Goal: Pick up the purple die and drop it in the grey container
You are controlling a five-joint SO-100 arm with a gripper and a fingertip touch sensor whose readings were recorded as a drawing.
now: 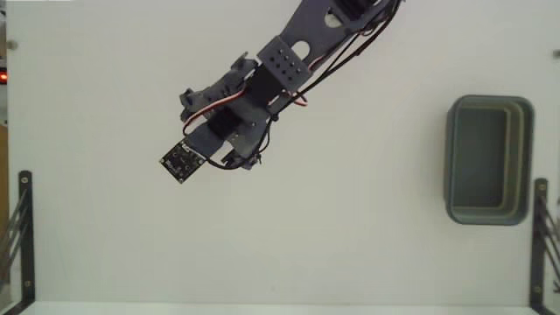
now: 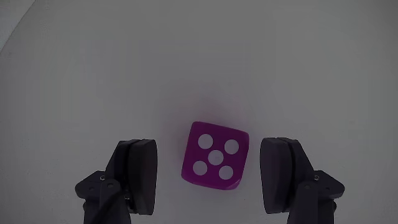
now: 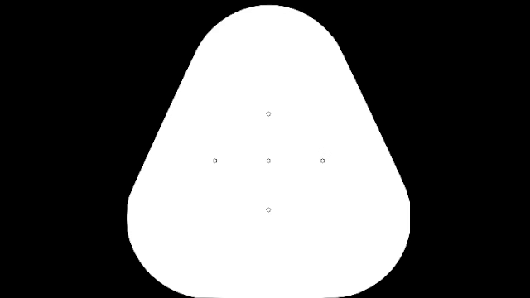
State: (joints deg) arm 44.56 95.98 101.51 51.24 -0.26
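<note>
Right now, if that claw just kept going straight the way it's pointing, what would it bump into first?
Most likely the purple die. In the wrist view it sits on the white table between the open gripper's two fingers, touching neither. Going on, the fingers would probably pass either side of it and reach the table; depth is hard to judge.

white table (image 1: 105,254) (black metal brackets (image 1: 22,229) at both lower edges).

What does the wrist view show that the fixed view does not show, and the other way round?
Only the wrist view shows the purple die, five pips up, lying between the two fingers of the open hand, touching neither. Only the fixed view shows the grey container at the right, the arm from above, and a small black circuit board; the arm hides the die there. Both show the white table.
</note>
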